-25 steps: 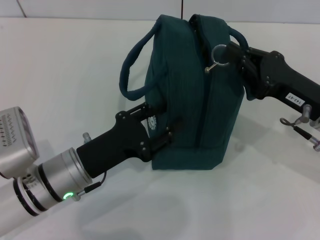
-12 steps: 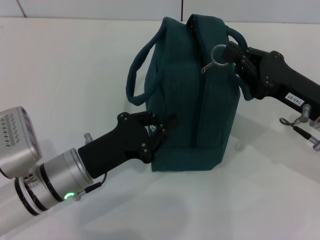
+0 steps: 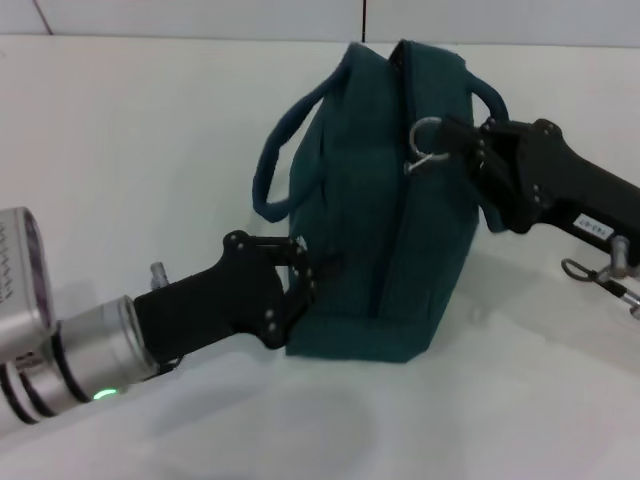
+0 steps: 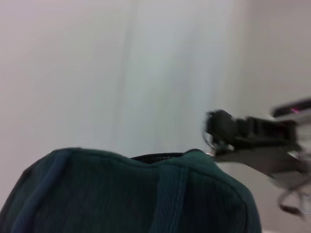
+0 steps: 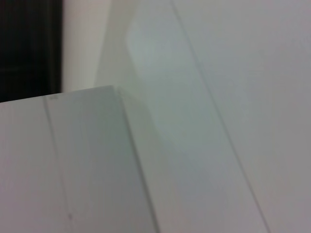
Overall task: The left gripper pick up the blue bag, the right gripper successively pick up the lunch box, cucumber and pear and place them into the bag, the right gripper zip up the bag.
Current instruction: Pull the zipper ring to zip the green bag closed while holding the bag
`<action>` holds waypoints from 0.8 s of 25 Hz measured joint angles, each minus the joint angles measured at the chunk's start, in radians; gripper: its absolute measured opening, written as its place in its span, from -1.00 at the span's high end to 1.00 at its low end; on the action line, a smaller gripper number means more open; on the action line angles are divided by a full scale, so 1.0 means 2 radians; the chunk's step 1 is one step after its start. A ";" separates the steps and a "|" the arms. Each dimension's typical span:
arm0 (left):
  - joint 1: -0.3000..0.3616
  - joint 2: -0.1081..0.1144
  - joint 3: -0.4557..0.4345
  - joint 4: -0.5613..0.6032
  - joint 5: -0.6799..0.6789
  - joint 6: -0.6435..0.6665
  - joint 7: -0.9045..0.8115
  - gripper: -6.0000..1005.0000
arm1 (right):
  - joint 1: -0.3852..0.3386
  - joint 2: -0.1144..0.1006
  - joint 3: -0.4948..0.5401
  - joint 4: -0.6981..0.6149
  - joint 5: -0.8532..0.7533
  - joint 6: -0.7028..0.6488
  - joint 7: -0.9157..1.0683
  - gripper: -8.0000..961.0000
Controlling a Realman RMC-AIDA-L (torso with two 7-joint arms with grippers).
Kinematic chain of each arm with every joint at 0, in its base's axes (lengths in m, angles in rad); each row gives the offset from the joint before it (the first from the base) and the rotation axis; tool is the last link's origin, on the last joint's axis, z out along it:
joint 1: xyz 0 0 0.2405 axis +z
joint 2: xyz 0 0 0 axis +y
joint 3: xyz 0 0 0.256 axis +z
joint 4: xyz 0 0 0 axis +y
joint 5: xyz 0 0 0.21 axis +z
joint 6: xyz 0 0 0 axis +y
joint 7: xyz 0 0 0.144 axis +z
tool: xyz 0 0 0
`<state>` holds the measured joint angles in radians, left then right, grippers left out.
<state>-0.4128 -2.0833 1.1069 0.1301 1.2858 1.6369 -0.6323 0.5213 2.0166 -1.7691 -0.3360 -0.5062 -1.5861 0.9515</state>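
1. Table [image 3: 120,150]: bare white surface all round.
2. Blue bag [image 3: 380,230]: upright, centre, teal, zipper partly open at the top.
3. Left gripper [image 3: 305,275]: at the bag's lower side, apparently closed.
4. Right gripper [image 3: 450,140]: clamped on the ring pull [image 3: 425,145].

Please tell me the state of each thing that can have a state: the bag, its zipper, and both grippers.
blue bag: standing on the table, leaning slightly.
zipper: partly open at the top.
ring pull: held at the right gripper's tip.
right gripper: shut on the ring pull.
left gripper: at the bag's lower side.
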 joint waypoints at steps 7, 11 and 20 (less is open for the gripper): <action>0.024 0.024 0.005 0.067 0.023 0.034 -0.039 0.87 | 0.006 0.000 0.000 -0.006 -0.025 -0.029 -0.013 0.97; 0.022 0.029 0.003 0.068 0.020 0.033 -0.041 0.87 | 0.011 0.000 0.000 -0.007 -0.041 -0.045 -0.027 0.97; 0.016 0.032 -0.002 0.069 0.021 0.018 -0.042 0.88 | 0.000 0.003 0.051 -0.002 -0.031 -0.012 -0.034 0.97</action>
<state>-0.3807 -2.0194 1.1025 0.2676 1.3286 1.6723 -0.7154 0.5222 2.0225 -1.6674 -0.3408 -0.5677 -1.6106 0.8844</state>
